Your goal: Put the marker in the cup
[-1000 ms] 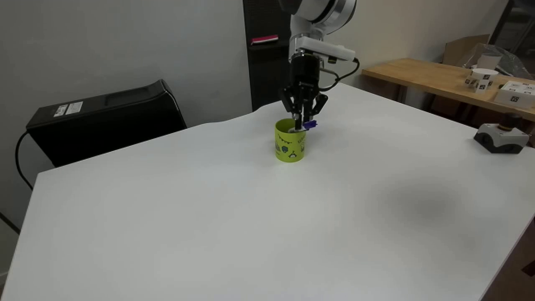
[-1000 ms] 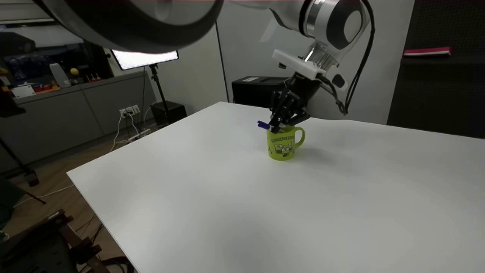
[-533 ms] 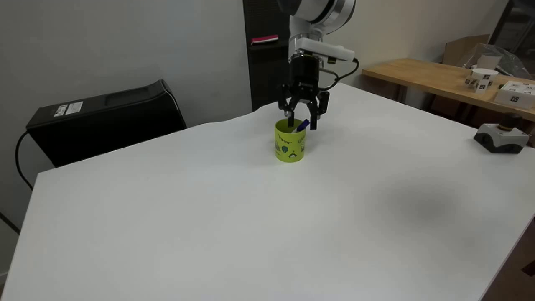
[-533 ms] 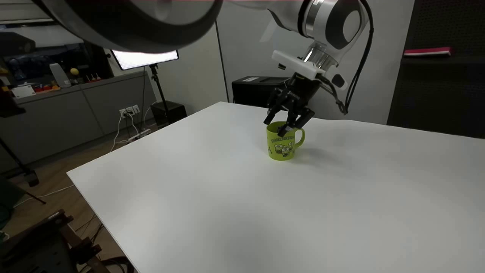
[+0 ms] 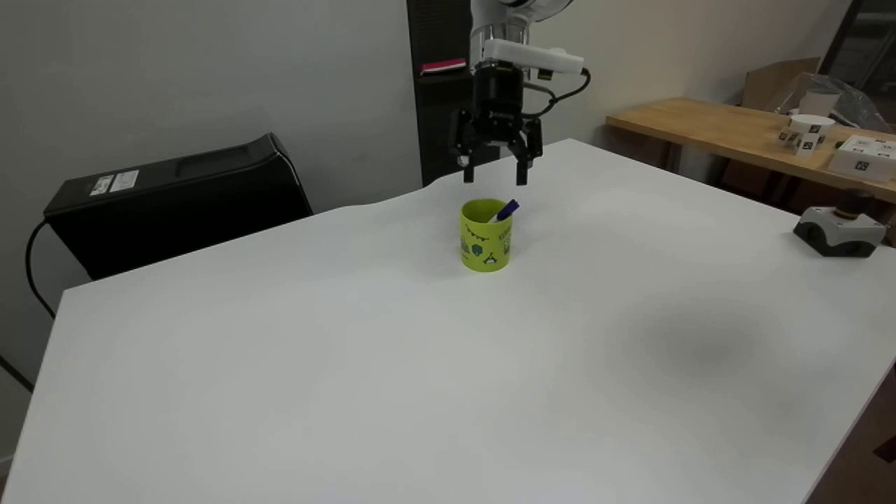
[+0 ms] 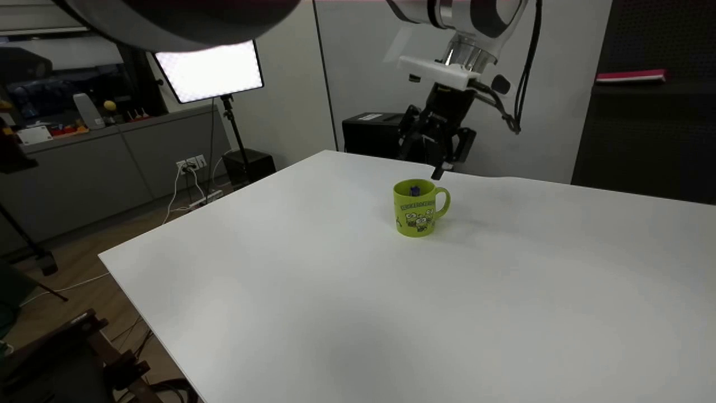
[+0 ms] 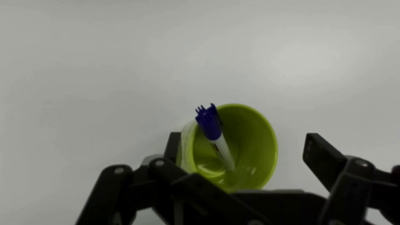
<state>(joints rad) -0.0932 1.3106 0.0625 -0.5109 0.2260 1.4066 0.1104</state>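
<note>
Table (image 5: 350,364): white, broad-topped; bears the cup.

Arm (image 6: 461,17): white with dark joints; stands higher than half a second ago in both exterior views.

Light panel (image 6: 213,73): lit, behind the arm in an exterior view; more of its face shows than half a second ago, the arm now covering less of it.

Gripper (image 5: 495,178): black, pointing downward, its tips above the cup and clear of it. Half a second ago the tips stood at the rim. Fingers (image 7: 323,161): spread wide, one to each side of the cup as seen in the wrist view, both apart from the marker. One second ago they were clamped on it.

Cup (image 5: 485,241): yellow-green, printed, upright on the table. Position unchanged through the last second.

Marker (image 7: 218,142): one, inside the cup, tilted. Cap (image 7: 208,123): dark blue, uppermost, reaching just past the rim. Barrel (image 7: 223,153): white, running down into the cup; contact with the cup's floor cannot be told. One second ago the marker lay nearly level across the mouth, in the fingers' grip; half a second ago it already leaned as now.
</note>
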